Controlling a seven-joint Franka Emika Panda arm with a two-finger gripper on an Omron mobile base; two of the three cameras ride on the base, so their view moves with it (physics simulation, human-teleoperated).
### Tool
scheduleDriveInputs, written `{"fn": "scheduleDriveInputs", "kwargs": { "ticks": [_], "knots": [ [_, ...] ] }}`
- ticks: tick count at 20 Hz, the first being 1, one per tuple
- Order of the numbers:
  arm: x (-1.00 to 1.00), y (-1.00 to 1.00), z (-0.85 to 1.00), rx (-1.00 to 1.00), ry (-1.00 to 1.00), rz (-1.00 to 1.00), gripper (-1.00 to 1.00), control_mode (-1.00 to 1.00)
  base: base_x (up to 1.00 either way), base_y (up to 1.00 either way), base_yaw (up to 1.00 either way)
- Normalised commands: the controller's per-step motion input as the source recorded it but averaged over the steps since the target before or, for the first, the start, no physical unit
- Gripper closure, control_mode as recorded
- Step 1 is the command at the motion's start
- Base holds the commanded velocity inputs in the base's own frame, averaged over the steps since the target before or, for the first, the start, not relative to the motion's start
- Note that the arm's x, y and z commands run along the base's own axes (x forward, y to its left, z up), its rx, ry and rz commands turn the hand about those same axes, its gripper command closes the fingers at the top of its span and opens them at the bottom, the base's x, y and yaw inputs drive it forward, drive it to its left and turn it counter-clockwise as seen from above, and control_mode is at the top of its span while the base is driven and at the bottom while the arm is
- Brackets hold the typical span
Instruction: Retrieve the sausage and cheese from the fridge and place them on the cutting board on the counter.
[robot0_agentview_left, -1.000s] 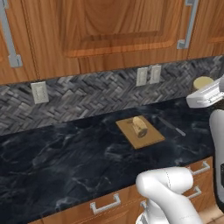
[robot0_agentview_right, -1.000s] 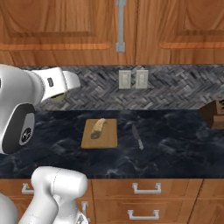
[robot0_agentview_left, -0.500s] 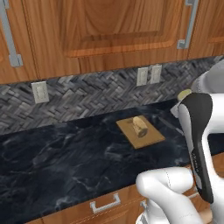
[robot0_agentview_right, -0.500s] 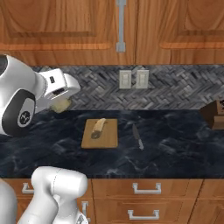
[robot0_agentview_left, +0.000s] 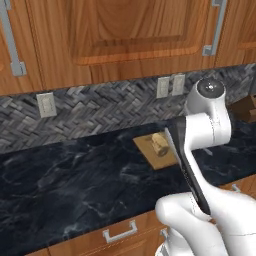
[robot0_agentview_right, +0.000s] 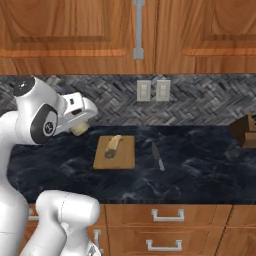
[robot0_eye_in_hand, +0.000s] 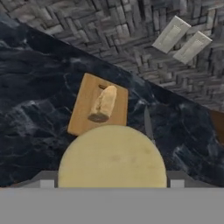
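Observation:
The cheese (robot0_eye_in_hand: 112, 158), a pale yellow rounded chunk, sits between my fingertips, and my gripper (robot0_eye_in_hand: 112, 180) is shut on it. In the right base view the gripper (robot0_agentview_right: 80, 126) hangs with the cheese (robot0_agentview_right: 79, 129) above the black counter (robot0_agentview_right: 200, 165), just left of the cutting board (robot0_agentview_right: 122, 160). The sausage, a tan-brown roll-shaped piece (robot0_eye_in_hand: 103, 104), lies on the board (robot0_eye_in_hand: 83, 114). The left base view shows the board (robot0_agentview_left: 152, 156) and the sausage (robot0_agentview_left: 160, 144), partly behind my arm. The fridge is out of view.
A knife (robot0_agentview_right: 158, 156) lies on the counter right of the board. A brown knife block (robot0_agentview_right: 246, 131) stands at the far right. Two wall outlets (robot0_agentview_right: 152, 90) sit on the herringbone backsplash, under wooden wall cabinets. Drawers with silver handles run below the counter edge.
My arm has swung the hand with the cheese downward and nearer the cutting board. The board, sausage and knife have stayed put.

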Motion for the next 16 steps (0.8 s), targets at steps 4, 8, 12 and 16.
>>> {"fn": "scheduleDriveInputs", "kwargs": {
  "ticks": [4, 8, 12, 16],
  "knots": [
    [1.0, 0.12, -0.66, 0.0, 0.18, -0.11, 1.0, -1.0, 0.0, 0.0, 0.0],
    [1.0, 0.07, -0.56, 0.0, 0.24, -0.11, 1.0, -1.0, 0.0, 0.0, 0.0],
    [0.96, 0.04, -0.38, -0.01, 0.3, -0.11, 1.0, -1.0, 0.0, 0.0, 0.0],
    [0.85, 0.13, -0.44, -0.02, 0.22, -0.1, 1.0, -1.0, 0.0, 0.0, 0.0]
  ]
}}
